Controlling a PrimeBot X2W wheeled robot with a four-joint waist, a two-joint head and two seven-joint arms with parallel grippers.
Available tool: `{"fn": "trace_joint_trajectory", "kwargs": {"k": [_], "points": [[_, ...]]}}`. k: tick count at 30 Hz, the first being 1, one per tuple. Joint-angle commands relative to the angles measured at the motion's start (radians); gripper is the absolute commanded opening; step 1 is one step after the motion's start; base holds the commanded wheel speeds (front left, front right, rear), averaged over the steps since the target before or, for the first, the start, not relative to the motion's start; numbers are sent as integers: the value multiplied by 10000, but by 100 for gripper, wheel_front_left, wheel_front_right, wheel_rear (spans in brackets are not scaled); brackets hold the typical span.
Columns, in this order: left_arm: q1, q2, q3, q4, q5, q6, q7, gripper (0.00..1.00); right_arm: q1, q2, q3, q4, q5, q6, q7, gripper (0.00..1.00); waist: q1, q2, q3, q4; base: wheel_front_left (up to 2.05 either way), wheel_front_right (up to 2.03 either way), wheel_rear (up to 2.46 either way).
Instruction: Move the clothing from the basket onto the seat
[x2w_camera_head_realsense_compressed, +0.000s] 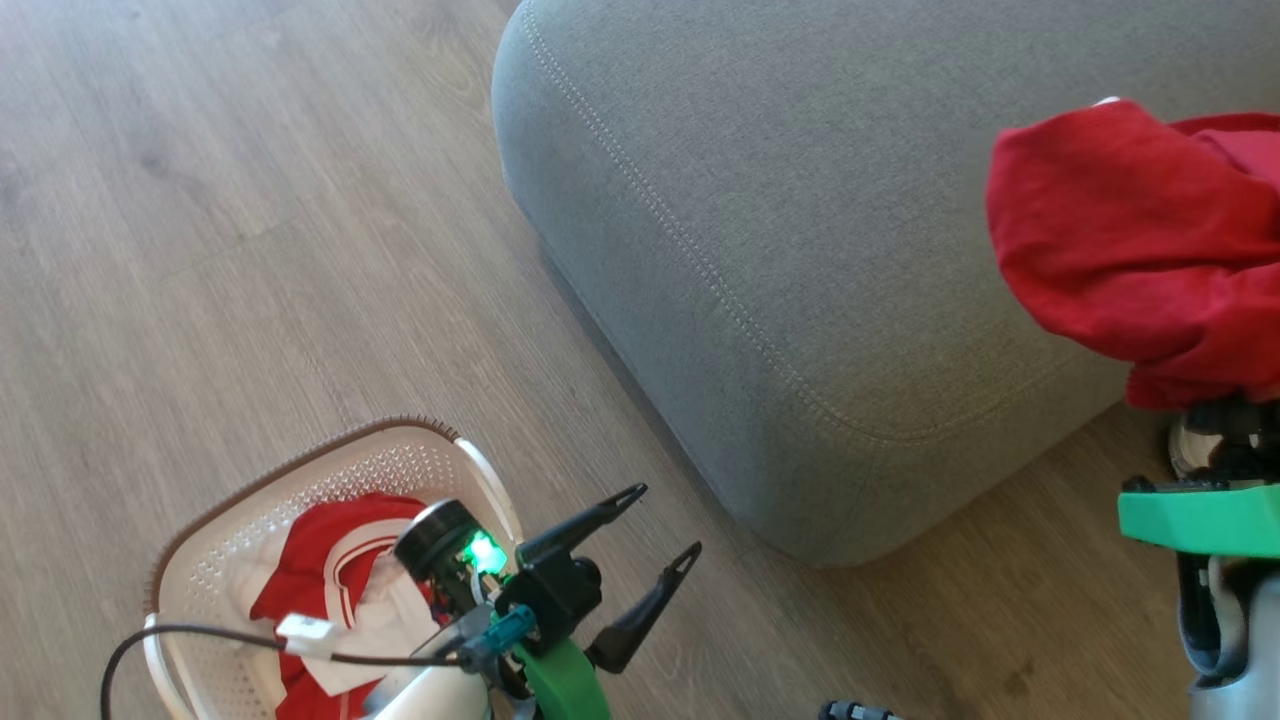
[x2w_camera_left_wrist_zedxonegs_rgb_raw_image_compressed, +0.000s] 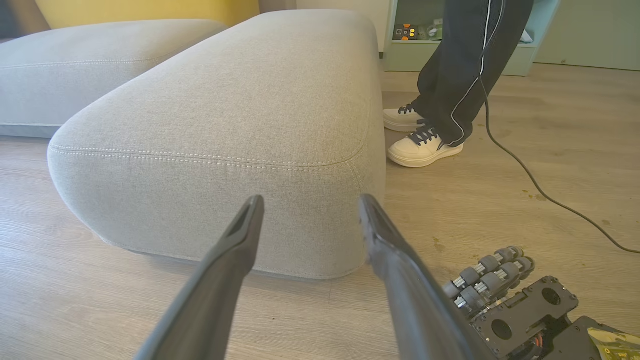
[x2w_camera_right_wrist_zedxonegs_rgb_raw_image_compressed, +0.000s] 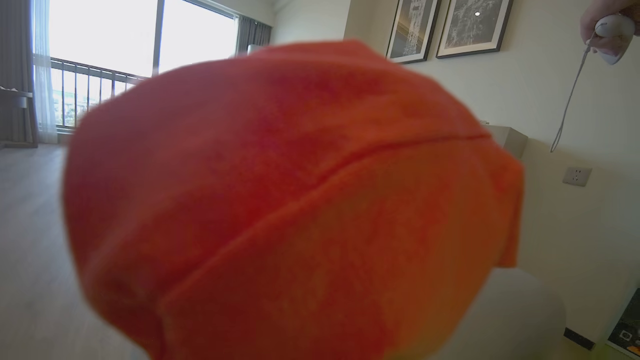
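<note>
The right end effector (x2w_camera_head_realsense_compressed: 1212, 418) pinches the red garment (x2w_camera_head_realsense_compressed: 1120, 230) at far right, not yet on the seat (x2w_camera_head_realsense_compressed: 760, 220); the striped garment (x2w_camera_head_realsense_compressed: 345, 565) lies in the basket (x2w_camera_head_realsense_compressed: 240, 545), lower left.

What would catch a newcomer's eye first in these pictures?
A plain bright red fabric garment hangs bunched at the head view's right edge, in front of the large grey upholstered seat cushion. At lower left, a red and white garment lies in the small oval cream-white perforated plastic basket.
</note>
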Motion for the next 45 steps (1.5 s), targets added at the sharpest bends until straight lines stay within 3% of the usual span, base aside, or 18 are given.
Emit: {"fn": "trace_joint_trajectory", "kwargs": {"k": [1,7,13,21,27,38,45], "points": [[-421,27,436,-303,-59,-7,-51,100,-298,-113,44,-179,-19,-4,-92,0,0,0,12,14,0,0,0],[-86,67,1022,-485,114,-7,-51,100,-1209,-458,-167,472,231,-4,-92,0,0,0,485,-14,0,0,0],[-85,1015,1474,-721,395,-8,-51,100,-3010,-179,-1050,1300,871,-4,-92,0,0,0,1842,-117,0,0,0],[-719,1929,1393,-1041,448,-8,-51,100,-5137,-45,-2681,2421,1961,-4,-92,0,0,0,3412,607,0,0,0],[-1133,2404,1258,-1308,430,-8,-51,100,-6714,-637,-3331,3599,2286,-4,-92,0,0,0,4249,949,0,0,0],[-1580,2840,1419,-1765,457,-8,-51,100,-9840,-1414,-3386,6321,1851,-4,-92,0,0,0,5485,1500,0,0,0],[-1754,2657,1562,-1867,493,-7,-51,100,-10779,-1935,-4091,8457,1204,-4,-92,0,0,0,5907,2104,0,0,0]]}}
